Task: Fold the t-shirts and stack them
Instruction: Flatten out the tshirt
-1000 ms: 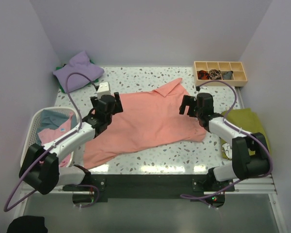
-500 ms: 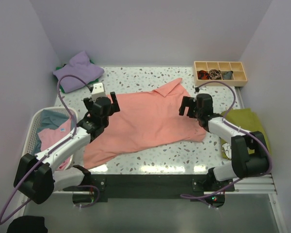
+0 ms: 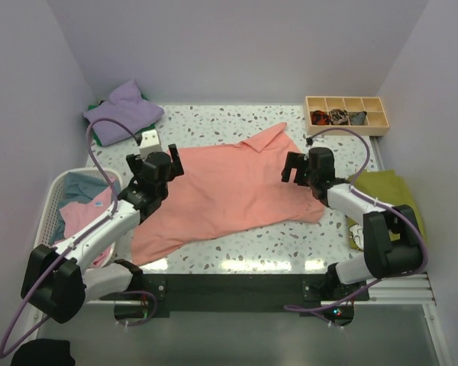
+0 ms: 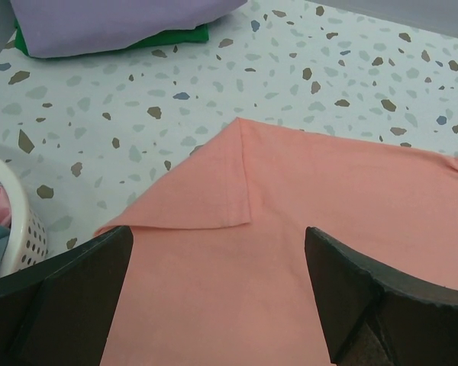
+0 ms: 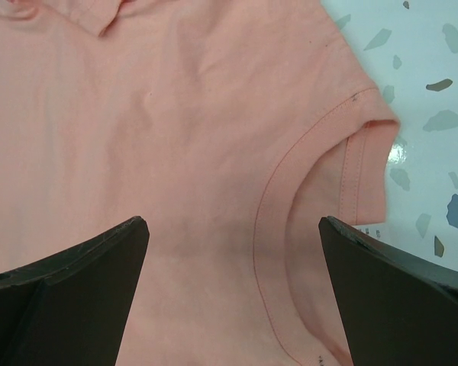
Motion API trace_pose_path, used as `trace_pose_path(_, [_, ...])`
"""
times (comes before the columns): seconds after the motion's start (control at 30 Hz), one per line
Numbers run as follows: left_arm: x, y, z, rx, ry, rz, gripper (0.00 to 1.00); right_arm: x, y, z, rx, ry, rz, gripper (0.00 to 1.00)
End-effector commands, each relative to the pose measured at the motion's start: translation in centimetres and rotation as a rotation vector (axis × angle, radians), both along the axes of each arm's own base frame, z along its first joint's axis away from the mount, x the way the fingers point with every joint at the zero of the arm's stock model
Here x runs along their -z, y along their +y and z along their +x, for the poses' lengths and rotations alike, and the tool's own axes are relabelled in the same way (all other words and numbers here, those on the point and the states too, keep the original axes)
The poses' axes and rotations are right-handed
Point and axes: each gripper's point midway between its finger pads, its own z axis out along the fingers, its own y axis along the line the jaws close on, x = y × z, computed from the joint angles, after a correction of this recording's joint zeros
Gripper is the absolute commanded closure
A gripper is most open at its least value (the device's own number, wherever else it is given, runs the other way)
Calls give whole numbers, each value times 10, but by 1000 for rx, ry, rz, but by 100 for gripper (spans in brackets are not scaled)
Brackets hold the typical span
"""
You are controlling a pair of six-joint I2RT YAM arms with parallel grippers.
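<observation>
A large salmon-pink t-shirt (image 3: 229, 191) lies spread across the middle of the table. My left gripper (image 3: 159, 158) hovers open over its left edge. In the left wrist view a folded sleeve flap (image 4: 206, 191) lies just beyond the open left gripper (image 4: 216, 232). My right gripper (image 3: 295, 168) is open above the shirt's right side, and nothing is between the jaws of the right gripper (image 5: 233, 221) but the neckline seam (image 5: 271, 221). A lavender t-shirt (image 3: 124, 110) sits on a green one (image 4: 175, 36) at the back left.
A white basket (image 3: 55, 197) at the left holds a light blue shirt (image 3: 80, 185) and a pink one (image 3: 80, 217). An olive-green shirt (image 3: 388, 191) lies at the right edge. A wooden compartment tray (image 3: 347, 114) stands at the back right.
My left gripper has drifted a little left along the shirt's edge. The right arm and the shirt have stayed put.
</observation>
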Motion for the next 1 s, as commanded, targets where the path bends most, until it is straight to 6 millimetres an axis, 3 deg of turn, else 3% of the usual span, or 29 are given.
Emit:
trace_pose_path(0.0, [-18,2,1,3,-75,-18,0,-32,2,12,-8,-100,5,1])
trace_pose_path(0.97, [-31,-4,3,61,-86,-8,0,-49,-15,4,28,-100,-69,1])
